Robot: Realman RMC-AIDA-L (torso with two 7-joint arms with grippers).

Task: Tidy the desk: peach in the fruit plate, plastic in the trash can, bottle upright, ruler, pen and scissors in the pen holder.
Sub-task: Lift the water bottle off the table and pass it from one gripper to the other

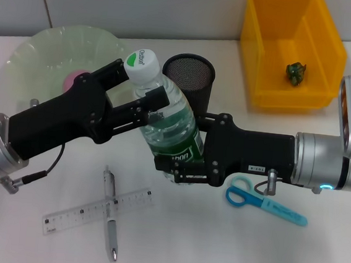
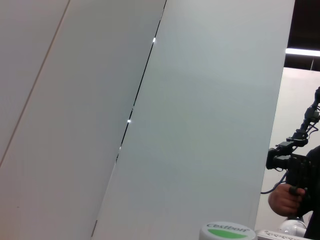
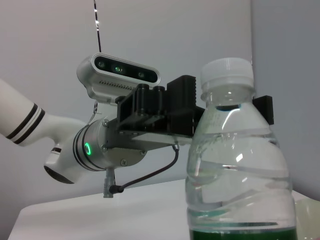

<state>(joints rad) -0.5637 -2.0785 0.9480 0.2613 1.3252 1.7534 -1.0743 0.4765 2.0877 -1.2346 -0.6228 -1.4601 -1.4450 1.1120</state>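
Clear plastic with a green label, the bottle is held nearly upright in the air above the middle of the desk, caught between both arms. The left gripper reaches in from the left and its black fingers are pinched on the bottle's shoulder just below the white, green-topped cap. The right gripper comes from the right, lower down, with its fingers clamped around the labelled lower body. In the right wrist view the bottle fills the foreground and the left gripper is pressed against its neck from behind.

Just behind the bottle stands the black mesh pen holder. The pale green fruit plate sits at the far left with the pink peach in it, partly hidden by the left arm. The yellow trash can is at the far right with a small crumpled piece inside.

Near the front edge the pen lies across the ruler, touching it. The scissors lie just below the right arm
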